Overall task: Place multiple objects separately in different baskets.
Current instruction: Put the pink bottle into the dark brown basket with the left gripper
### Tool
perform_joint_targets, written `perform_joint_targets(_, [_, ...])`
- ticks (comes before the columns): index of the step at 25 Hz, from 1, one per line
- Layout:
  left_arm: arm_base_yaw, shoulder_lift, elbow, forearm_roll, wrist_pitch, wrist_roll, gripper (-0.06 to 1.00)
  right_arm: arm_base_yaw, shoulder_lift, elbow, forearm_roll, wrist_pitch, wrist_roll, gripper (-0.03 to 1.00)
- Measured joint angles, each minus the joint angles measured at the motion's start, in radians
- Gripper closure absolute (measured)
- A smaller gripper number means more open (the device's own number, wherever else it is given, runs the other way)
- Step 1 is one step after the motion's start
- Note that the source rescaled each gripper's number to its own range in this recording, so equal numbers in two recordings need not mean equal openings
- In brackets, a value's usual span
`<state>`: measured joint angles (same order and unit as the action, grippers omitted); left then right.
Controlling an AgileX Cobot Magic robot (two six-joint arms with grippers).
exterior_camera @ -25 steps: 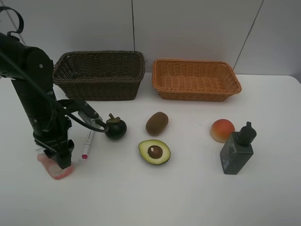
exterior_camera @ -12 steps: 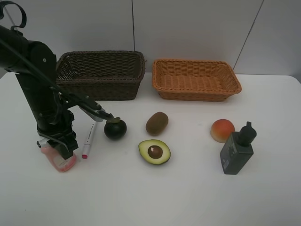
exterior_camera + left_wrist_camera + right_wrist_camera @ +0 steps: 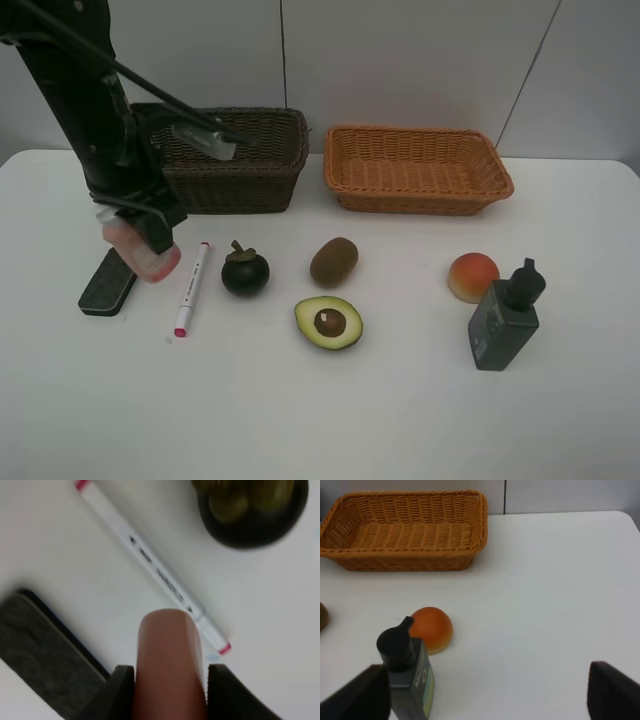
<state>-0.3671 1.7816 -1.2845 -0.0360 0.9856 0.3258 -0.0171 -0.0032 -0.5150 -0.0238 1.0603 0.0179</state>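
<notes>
Pink bottle (image 3: 143, 255), smooth plastic, judged light and slippery, hangs clamped mid-body in the left gripper (image 3: 170, 687), off the table at nine o'clock, beside the black eraser (image 3: 106, 283). Right gripper (image 3: 485, 697) spread wide, empty.

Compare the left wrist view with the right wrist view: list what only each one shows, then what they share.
Only the left wrist view: the pink plastic bottle clamped between the left arm's jaws, the white marker pen with pink ends, the flat black eraser and the dark round mangosteen. Only the right wrist view: the orange-tan rectangular wicker basket, the orange-red peach, the dark rectangular pump bottle, and the right arm's jaws standing wide apart with nothing between them. Both: the white table top.
</notes>
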Motion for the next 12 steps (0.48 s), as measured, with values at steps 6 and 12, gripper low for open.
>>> perform_joint_targets(6, [0.071, 0.028, -0.270, 0.056, -0.090, -0.186, 0.68, 0.000, 0.000, 0.000, 0.000, 0.000, 0.000, -0.03])
perform_joint_targets(12, [0.152, 0.196, -0.434, 0.063, -0.178, -0.340, 0.68, 0.000, 0.000, 0.000, 0.000, 0.000, 0.000, -0.03])
